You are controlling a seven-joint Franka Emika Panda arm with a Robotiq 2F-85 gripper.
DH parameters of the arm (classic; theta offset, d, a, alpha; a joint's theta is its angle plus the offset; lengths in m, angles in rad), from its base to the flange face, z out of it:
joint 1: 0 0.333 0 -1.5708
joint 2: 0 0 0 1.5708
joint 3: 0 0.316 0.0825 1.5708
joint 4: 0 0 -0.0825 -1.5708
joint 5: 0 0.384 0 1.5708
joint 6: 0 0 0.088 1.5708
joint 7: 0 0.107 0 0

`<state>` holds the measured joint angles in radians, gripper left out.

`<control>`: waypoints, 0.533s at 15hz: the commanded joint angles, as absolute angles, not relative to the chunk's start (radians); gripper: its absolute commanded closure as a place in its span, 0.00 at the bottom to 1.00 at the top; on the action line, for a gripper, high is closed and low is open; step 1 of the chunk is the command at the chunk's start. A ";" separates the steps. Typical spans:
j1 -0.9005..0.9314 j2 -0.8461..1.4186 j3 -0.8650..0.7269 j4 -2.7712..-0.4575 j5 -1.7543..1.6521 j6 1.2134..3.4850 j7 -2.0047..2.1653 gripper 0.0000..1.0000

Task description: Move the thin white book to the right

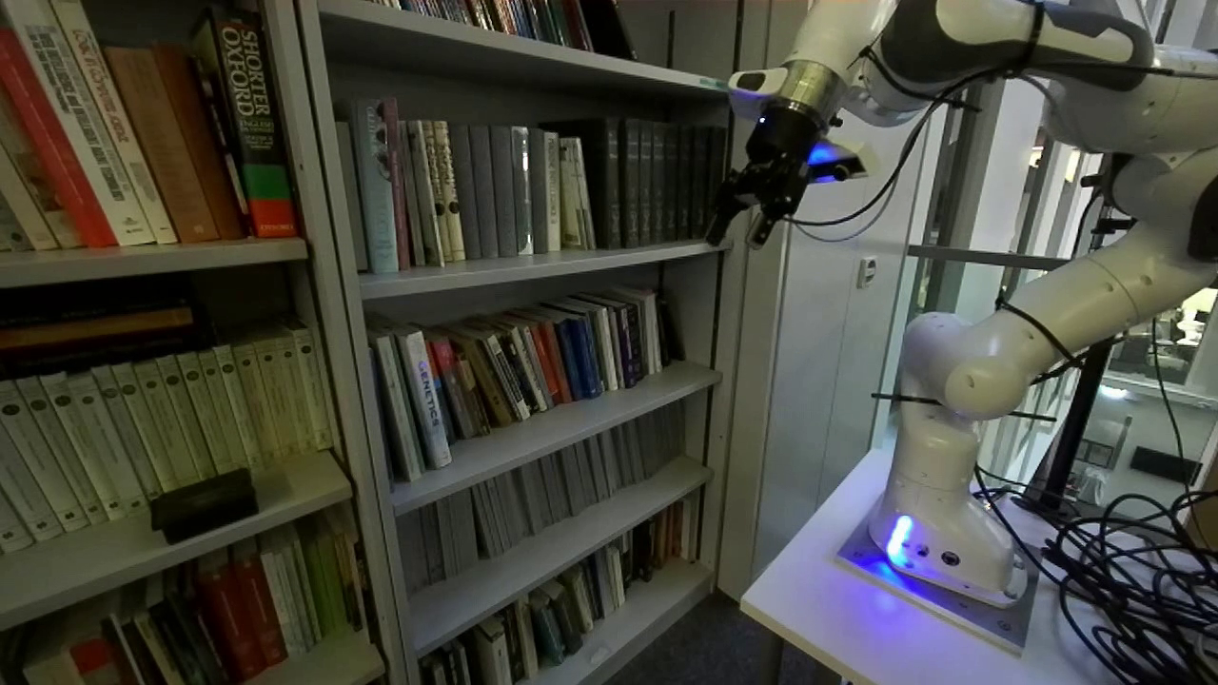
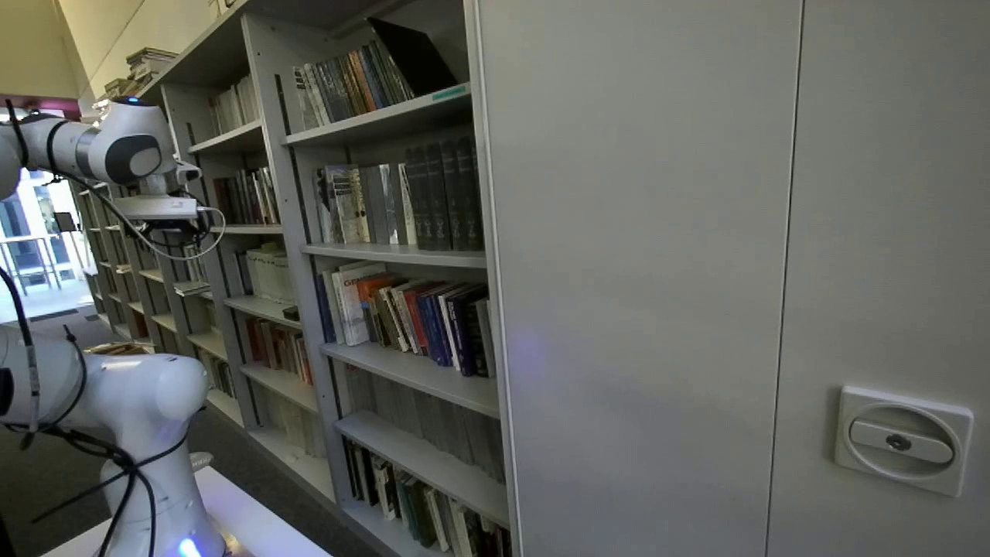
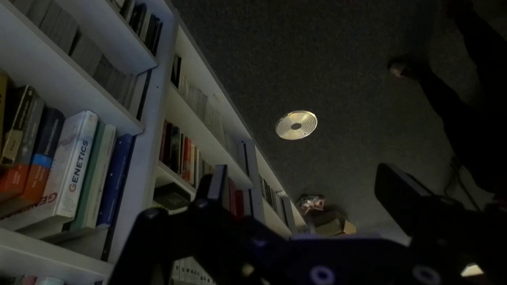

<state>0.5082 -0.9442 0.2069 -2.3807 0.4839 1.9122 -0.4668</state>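
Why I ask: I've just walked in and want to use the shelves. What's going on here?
A robot arm stands by the shelves, its hand open in midair and holding nothing. The job is to move a book right, perhaps the thin white one beside the black volumes, though I can't be sure which. At this moment that one stands on its shelf, ungripped.

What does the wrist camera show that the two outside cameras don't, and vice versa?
Only the wrist view: a round metal disc on the floor and what look like someone's legs, dark.
Only the exterior views: the white robot arm and a handle set into a grey panel.
Shared by all three: bookshelves, the book titled GENETICS and the black pincer.
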 commanded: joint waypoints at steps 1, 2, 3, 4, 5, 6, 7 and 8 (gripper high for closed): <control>0.533 -0.946 0.219 -2.346 0.527 1.987 -0.433 0.00; 0.537 -0.947 0.222 -2.340 0.533 2.000 -0.429 0.00; 0.541 -0.947 0.224 -2.333 0.538 2.014 -0.427 0.00; 0.545 -0.942 0.218 -2.328 0.542 2.033 -0.433 0.00; 0.550 -0.942 0.214 -2.326 0.545 2.048 -0.436 0.00; 0.553 -0.939 0.212 -2.324 0.546 2.066 -0.440 0.00; 0.555 -0.936 0.209 -2.321 0.544 2.073 -0.440 0.00; 0.557 -0.935 0.206 -2.324 0.542 2.085 -0.441 0.00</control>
